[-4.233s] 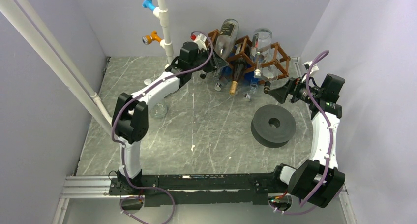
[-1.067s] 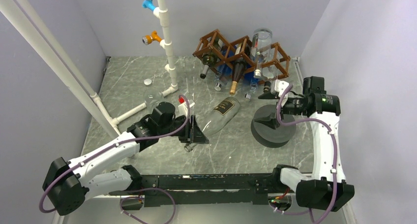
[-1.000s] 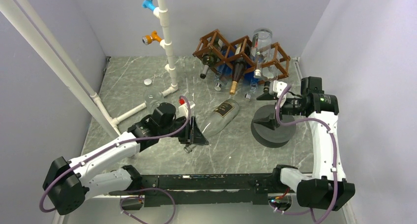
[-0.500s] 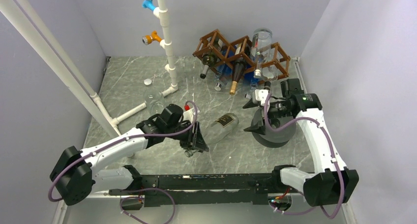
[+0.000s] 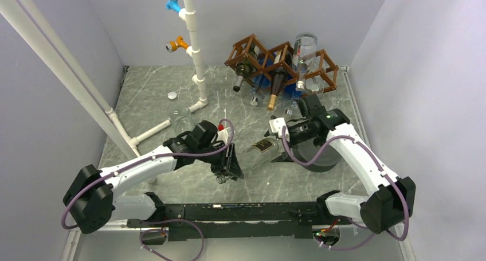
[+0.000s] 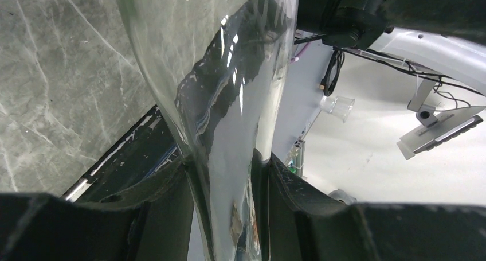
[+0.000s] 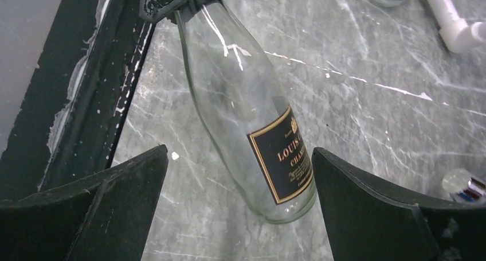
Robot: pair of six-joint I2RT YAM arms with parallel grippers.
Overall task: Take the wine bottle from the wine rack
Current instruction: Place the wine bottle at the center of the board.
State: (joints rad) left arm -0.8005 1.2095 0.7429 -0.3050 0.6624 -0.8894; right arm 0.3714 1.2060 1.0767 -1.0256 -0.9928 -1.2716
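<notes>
Left tool [image 6: 229, 206] pinches the wine bottle [image 7: 240, 100]; right tool [image 7: 240, 206], spread wide, seemingly straddles it.

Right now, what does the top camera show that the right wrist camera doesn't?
Only the top camera: the wine rack at the back with bottles in it, and the dark disc. Only the right wrist camera: gold lettering on the black label of the clear bottle, close enough to read. Both: that bottle, the left gripper shut on its neck, and the right gripper open with a finger either side of it.
</notes>
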